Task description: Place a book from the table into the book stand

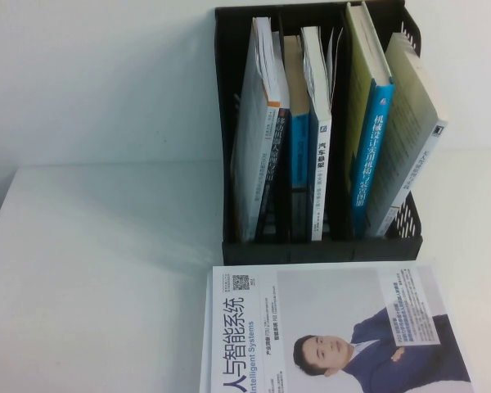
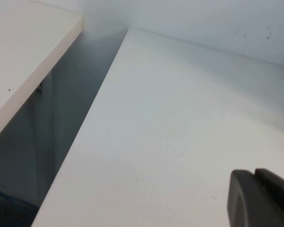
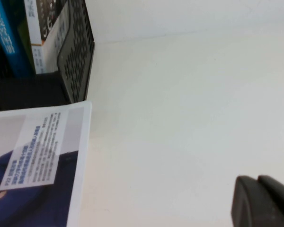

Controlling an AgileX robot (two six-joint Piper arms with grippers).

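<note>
The pale yellow-green book (image 1: 368,123) with a blue spine stands upright in the right compartment of the black book stand (image 1: 311,250), at the back of the white table (image 1: 98,270). Its blue spine also shows in the right wrist view (image 3: 7,38), beside the stand's perforated side (image 3: 75,52). Neither arm shows in the high view. My left gripper (image 2: 255,176) is shut and empty over bare table near its left edge. My right gripper (image 3: 258,182) is shut and empty over bare table, to the right of the stand.
A white book with a suited man's portrait (image 1: 335,332) lies flat in front of the stand, also in the right wrist view (image 3: 38,161). A grey-covered book (image 1: 409,139) leans beside the blue-spined one. Other books (image 1: 311,123) fill the left and middle compartments.
</note>
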